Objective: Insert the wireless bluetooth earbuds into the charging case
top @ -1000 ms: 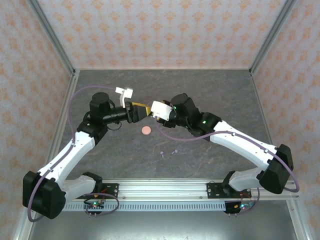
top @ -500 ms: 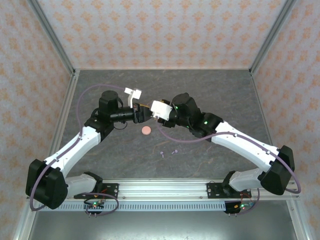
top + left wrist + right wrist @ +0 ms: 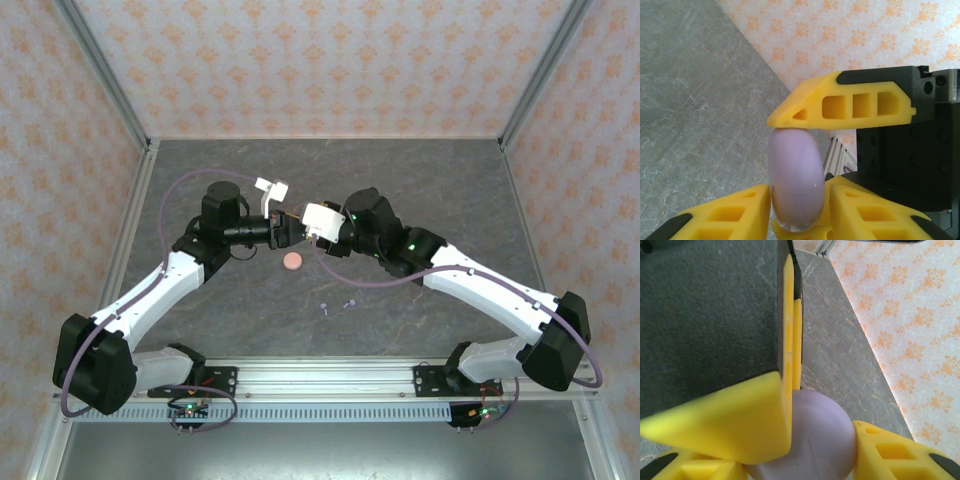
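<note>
Mid-air over grey marbled worktop [image 3: 420, 180]: left gripper [image 3: 798, 197] nearly closed, pinching smooth lavender round charging case [image 3: 794, 165] edge-on across its faces; right gripper [image 3: 805, 460] clamps same case across its rim. Below on worktop: pink round disc case [image 3: 293, 261], then two tiny lavender stemmed earbuds [image 3: 349, 302] lying loose, well clear of both grippers.
</note>
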### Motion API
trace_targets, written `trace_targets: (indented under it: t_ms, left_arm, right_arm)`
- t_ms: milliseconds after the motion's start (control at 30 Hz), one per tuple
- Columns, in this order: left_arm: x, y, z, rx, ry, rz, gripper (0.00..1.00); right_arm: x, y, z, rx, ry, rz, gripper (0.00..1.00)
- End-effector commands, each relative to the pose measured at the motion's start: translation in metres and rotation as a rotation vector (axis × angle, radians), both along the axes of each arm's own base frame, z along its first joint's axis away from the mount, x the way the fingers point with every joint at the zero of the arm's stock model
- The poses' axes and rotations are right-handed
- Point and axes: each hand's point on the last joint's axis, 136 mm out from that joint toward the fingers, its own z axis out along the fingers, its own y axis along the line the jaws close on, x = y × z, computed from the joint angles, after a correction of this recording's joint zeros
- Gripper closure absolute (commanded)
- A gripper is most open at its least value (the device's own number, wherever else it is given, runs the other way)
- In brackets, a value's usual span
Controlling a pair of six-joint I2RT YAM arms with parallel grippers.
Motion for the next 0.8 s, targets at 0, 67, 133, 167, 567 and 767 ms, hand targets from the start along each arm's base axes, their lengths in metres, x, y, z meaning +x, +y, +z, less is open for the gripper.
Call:
trace_targets:
  t_ms: [0,67,133,167,567,767]
  left_arm:
    - [-0.01,-0.006,0.015,-0.025,-0.058,-0.058,0.68]
    - [-0.011,-0.005,0.017,-0.02,-0.071,-0.055,0.73]
    - [-0.013,-0.004,0.018,-0.018,-0.082,-0.05,0.76]
    - [-0.014,-0.003,0.019,-0.017,-0.091,-0.048,0.78]
    - [-0.008,0.013,0.019,0.072,-0.23,0.065,0.86]
    - [-0.007,0.026,0.027,0.109,-0.429,0.161,0.88]
  right_arm:
    - [-0.001,0.004,0.021,0.075,-0.03,-0.005,0.55]
    - [0.0,0.002,0.02,0.07,-0.022,-0.015,0.54]
    - [0.0,0.0,0.019,0.065,-0.012,-0.023,0.51]
    - [-0.001,0.0,0.018,0.065,-0.008,-0.025,0.5]
    - [-0.018,-0.014,0.028,0.162,0.181,0.002,0.15]
    - [-0.035,-0.028,0.044,0.353,0.438,0.037,0.14]
